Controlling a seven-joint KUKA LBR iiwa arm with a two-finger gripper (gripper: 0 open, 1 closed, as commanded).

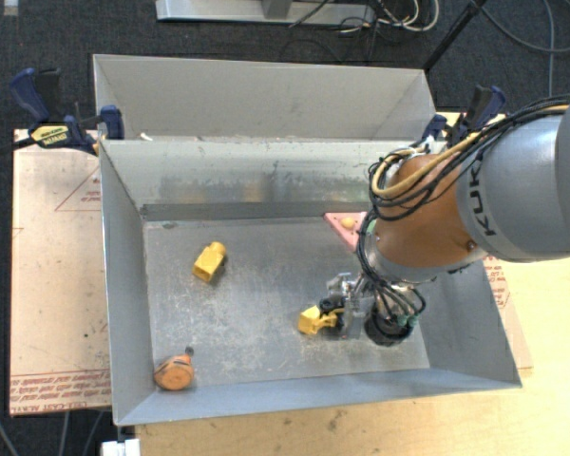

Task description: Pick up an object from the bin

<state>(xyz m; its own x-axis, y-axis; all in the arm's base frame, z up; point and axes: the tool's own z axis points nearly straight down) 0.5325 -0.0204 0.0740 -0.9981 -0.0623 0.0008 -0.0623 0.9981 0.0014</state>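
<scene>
The jaws sit low over the bin's floor in its right half, toward the near wall, pointing down. They are right beside a small yellow thing (313, 322), on its right and seemingly touching it. The metal and black parts there are too tangled to show whether the jaws are open or closed, or whether the yellow piece is between them. A black round part of the wrist (388, 329) hangs just right of them, ringed by dark cables.

Nearest the camera, in the front left corner of the grey metal bin (313, 392), lies a stubby orange thing (175, 375) with a dark tip, close to the near wall and well apart from everything else. Further in, on the left half of the floor, a yellow block (209, 261) lies tilted and alone. At the far edge of the floor, where it meets the back wall, a pale pink thing (344, 224) pokes out from under the arm, partly hidden.

The arm (527, 193) comes in from the right over the rim as a thick grey link. It bends down and to the left through a rounded orange cover (418, 231) looped with yellow and black cables (399, 174), so the wrist drops steeply toward the floor.
</scene>
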